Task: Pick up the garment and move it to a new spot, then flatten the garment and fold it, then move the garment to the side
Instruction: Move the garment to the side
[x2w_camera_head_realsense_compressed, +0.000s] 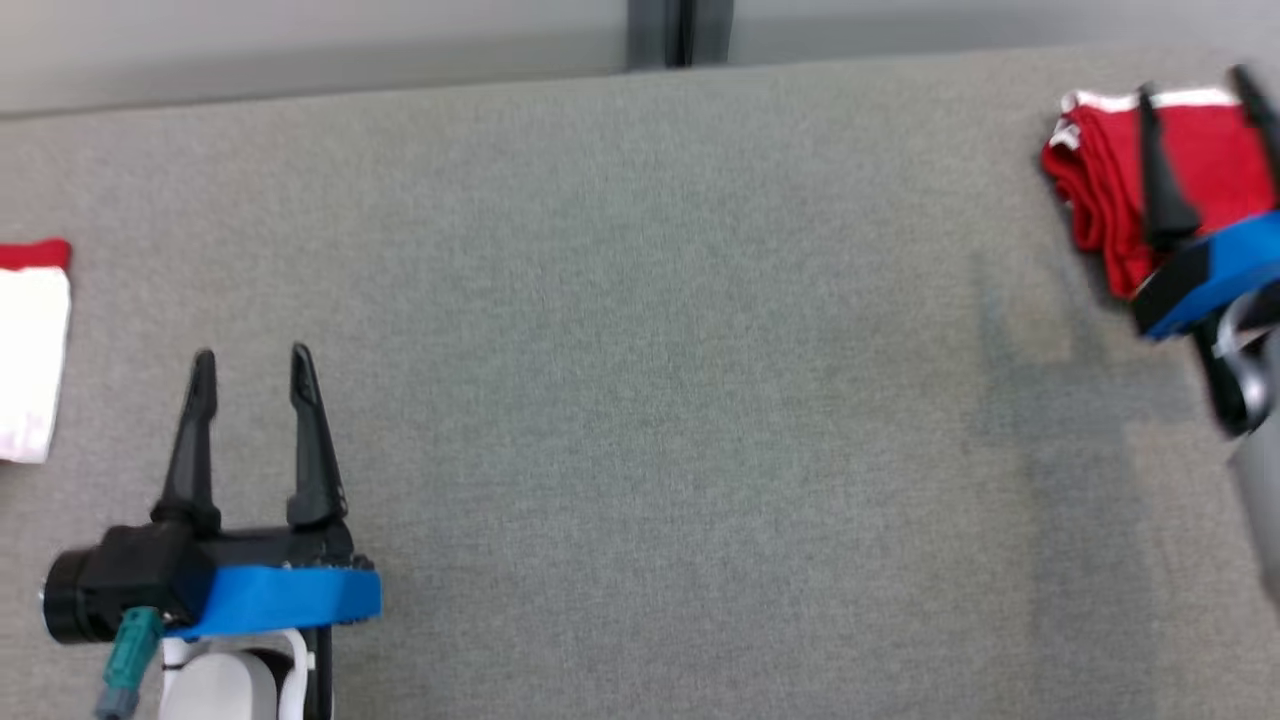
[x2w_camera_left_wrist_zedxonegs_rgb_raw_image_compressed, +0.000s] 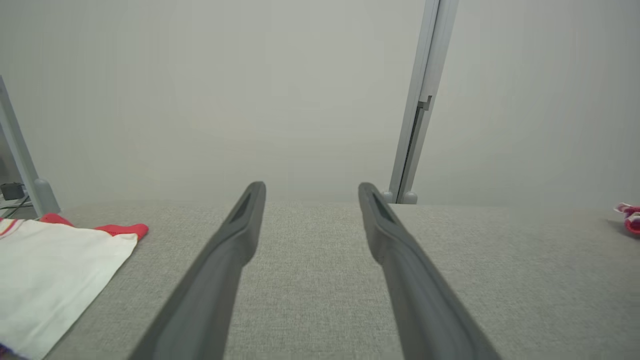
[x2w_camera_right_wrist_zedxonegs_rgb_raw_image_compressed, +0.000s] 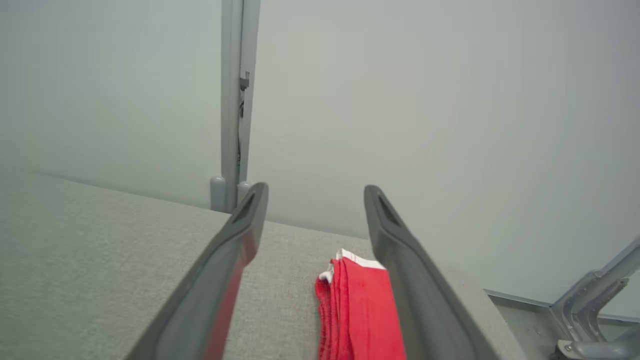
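A folded red garment (x2w_camera_head_realsense_compressed: 1110, 190) with white trim lies near the far right corner of the grey table (x2w_camera_head_realsense_compressed: 640, 350). My right gripper (x2w_camera_head_realsense_compressed: 1195, 85) hangs open over it, nothing between its fingers. In the right wrist view the red garment (x2w_camera_right_wrist_zedxonegs_rgb_raw_image_compressed: 360, 310) lies low between the fingers of the right gripper (x2w_camera_right_wrist_zedxonegs_rgb_raw_image_compressed: 316, 189), partly under the right one. My left gripper (x2w_camera_head_realsense_compressed: 252, 355) stands open at the lower left, empty, above bare cloth. From the left wrist, the left gripper (x2w_camera_left_wrist_zedxonegs_rgb_raw_image_compressed: 311, 187) points at the back wall, and the red garment (x2w_camera_left_wrist_zedxonegs_rgb_raw_image_compressed: 631, 217) shows as a speck far right.
A white garment (x2w_camera_head_realsense_compressed: 30, 360) with a red band lies at the table's left edge, also seen as the white garment (x2w_camera_left_wrist_zedxonegs_rgb_raw_image_compressed: 50, 270) beside my left fingers. A grey post (x2w_camera_head_realsense_compressed: 680, 30) stands behind the table. A metal frame (x2w_camera_right_wrist_zedxonegs_rgb_raw_image_compressed: 595, 300) sits past the table's right edge.
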